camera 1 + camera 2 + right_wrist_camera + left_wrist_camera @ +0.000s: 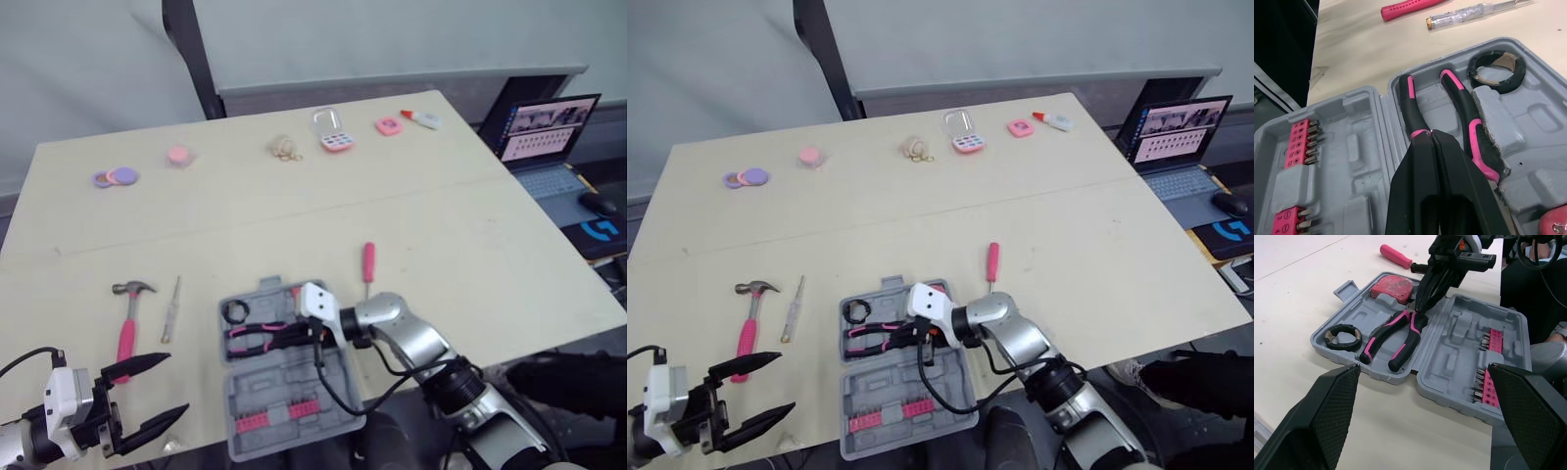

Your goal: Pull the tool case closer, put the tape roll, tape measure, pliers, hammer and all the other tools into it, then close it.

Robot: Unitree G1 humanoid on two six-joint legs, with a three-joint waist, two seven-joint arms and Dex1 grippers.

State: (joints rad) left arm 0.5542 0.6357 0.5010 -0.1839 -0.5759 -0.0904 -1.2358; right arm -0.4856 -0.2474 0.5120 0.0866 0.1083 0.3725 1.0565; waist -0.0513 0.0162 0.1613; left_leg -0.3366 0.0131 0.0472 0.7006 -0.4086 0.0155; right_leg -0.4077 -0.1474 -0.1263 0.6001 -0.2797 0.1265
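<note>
**Head view.** The grey plastic tool case [263, 390] lay open at the near edge of the pale wooden table [441, 235], both halves flat.
- My right gripper [286, 339] was above the far half, over the pink-and-black pliers [250, 333]. The black tape roll [236, 312] sat beside them in the same half.
- My right arm covered the case's right edge.
- Left of the case and apart from it lay the clear-handled screwdriver [170, 309], and beyond that the pink-handled hammer [127, 328].
- The pink-handled screwdriver [368, 262] lay just past the case's far right corner.
- My left gripper [177, 383] hovered off the case's near left corner, fingers spread wide, nothing in them.
- Small pink and purple objects sat along the far edge, too small to name.
- An open laptop [549, 132] stood beyond the table's right side.

**Left wrist view.** My fingers [1308, 426] stood far apart, empty, with the case between them.
- The pliers were in the middle recess, with the tape roll at one end.
- A red tape measure [1392, 287] was at the other end, partly behind the right gripper.
- A pink bit holder [1488, 372] sat in the other half.

**Right wrist view.** My two fingers [1415, 186] were pressed together.
- The tips hung over the pliers where the handles meet, with nothing seen between them.
- They hid the pliers' head.
- The tape measure was cut off at the frame corner.
</note>
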